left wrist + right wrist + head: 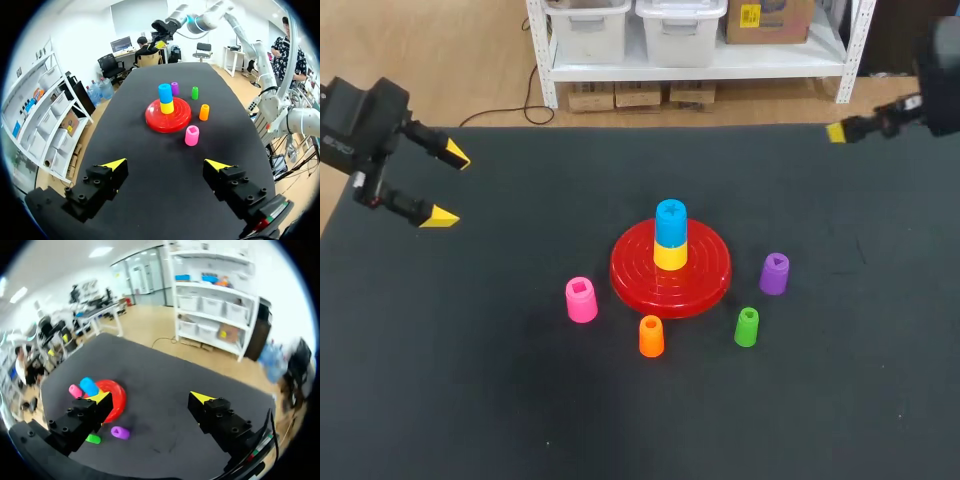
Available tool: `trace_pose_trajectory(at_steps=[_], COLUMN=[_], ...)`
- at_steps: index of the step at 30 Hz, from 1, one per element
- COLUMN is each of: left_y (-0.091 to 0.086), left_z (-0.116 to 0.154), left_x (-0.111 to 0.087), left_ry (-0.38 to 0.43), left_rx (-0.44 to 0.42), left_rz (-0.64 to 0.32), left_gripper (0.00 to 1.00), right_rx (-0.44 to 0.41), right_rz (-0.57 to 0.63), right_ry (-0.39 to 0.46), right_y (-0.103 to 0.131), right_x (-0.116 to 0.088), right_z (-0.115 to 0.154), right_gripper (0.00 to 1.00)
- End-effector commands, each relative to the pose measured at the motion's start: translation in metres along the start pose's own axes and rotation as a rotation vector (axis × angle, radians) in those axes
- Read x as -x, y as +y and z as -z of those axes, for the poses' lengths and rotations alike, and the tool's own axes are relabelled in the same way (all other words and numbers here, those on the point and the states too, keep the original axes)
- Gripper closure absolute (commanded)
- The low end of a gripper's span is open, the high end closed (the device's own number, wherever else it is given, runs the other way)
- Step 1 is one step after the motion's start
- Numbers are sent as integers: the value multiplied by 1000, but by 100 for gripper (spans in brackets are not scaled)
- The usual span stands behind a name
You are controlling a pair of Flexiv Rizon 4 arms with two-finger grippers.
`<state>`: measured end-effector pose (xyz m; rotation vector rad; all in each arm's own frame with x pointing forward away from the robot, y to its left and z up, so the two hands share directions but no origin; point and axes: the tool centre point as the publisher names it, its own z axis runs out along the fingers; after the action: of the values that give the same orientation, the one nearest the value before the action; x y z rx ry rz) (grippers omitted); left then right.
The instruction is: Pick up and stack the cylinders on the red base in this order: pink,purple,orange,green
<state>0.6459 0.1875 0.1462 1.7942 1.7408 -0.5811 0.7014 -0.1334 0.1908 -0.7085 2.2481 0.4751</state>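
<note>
Plainly, nothing of the ordered stack is begun. In the head view the red base (703, 283) sits mid-desk (470, 400) with a yellow cylinder (670, 256) and a blue cylinder (671, 222) already standing on it. The pink cylinder (581, 299), orange cylinder (651, 336), green cylinder (747, 327) and purple cylinder (774, 273) stand upright on the desk around the base's near side, none touching it. The left gripper (448, 185) hangs over the far left corner, fingers wide apart and holding nothing.

From the left wrist view, that gripper's yellow tips stand well apart with bare desk between them. The pink cylinder is the nearest piece ahead, just short of the base.

From the right wrist view, the right gripper (150, 397) is likewise spread and empty, well back from the pieces. The orange one is hidden behind a finger.

I judge the pink pick to be the step in hand. The right arm is the one moving. It must travel in, drop its fingers astride the pink cylinder and close.
</note>
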Motion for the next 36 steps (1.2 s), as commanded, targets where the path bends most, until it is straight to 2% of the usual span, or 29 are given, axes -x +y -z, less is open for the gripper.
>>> trace_pose_trajectory(at_steps=[1,5,6,18,20,21,26,28,30,36], left_y=[-1,-1,-1,-1,-1,-1,-1,-1,-1,-1], left_z=[0,0,0,0,0,0,0,0,0,0], left_x=[0,0,0,0,0,0,0,0,0,0], left_ry=[1,1,1,1,1,1,1,1,1,1], left_rx=[2,2,2,2,2,2,2,2,2,2], left_rz=[-1,-1,-1,-1,-1,-1,-1,-1,-1,-1], left_gripper=[0,0,0,0,0,0,0,0,0,0], right_rx=[26,112,100,97,103,133,298,363,401,437], right_rz=[521,663,662,664,701,727,854,897,949,1081], right_ry=[184,221,215,216,219,224,218,248,276,327], right_y=[46,78,82,83,80,84,126,144,159,210], right_x=[8,6,6,6,12,17,35,39,42,40], right_z=[1,0,-1,-1,7,11,14,8,2,-17], right_gripper=[0,0,0,0,0,0,0,0,0,0])
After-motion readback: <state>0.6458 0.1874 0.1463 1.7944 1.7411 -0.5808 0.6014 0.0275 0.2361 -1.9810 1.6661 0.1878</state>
